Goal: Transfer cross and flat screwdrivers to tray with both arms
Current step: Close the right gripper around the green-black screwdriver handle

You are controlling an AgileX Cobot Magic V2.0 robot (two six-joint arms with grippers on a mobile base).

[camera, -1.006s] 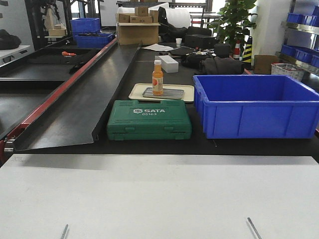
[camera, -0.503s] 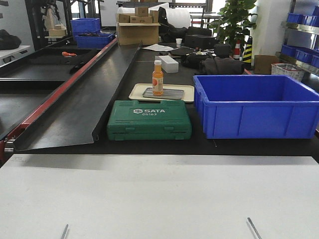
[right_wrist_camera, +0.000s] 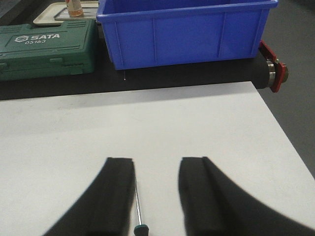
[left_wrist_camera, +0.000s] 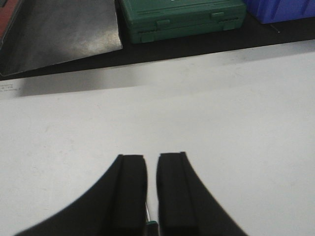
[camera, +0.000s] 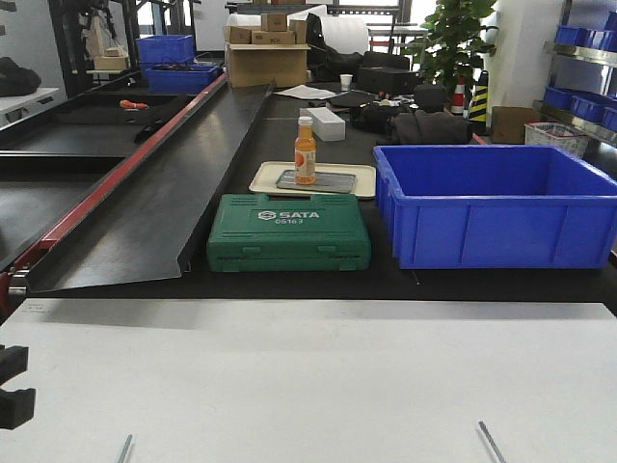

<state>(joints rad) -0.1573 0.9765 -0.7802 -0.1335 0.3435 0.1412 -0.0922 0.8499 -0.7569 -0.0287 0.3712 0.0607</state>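
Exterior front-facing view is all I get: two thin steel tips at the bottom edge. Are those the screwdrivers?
Observer: Yes. The right wrist view shows the right screwdriver, its shaft running back to a green handle end.
Operator: Is the right hand on it?
Observer: No. The right hand is open, the shaft lying on the white table within its opening.
Operator: And the left?
Observer: The left hand is only narrowly open, with the shaft of the left screwdriver showing in the gap.

White lettering reading "SATA", with "05163" beneath it, is showing on the lid of the green tool case (camera: 289, 231), mid-frame in the front view and upper left in the right wrist view.
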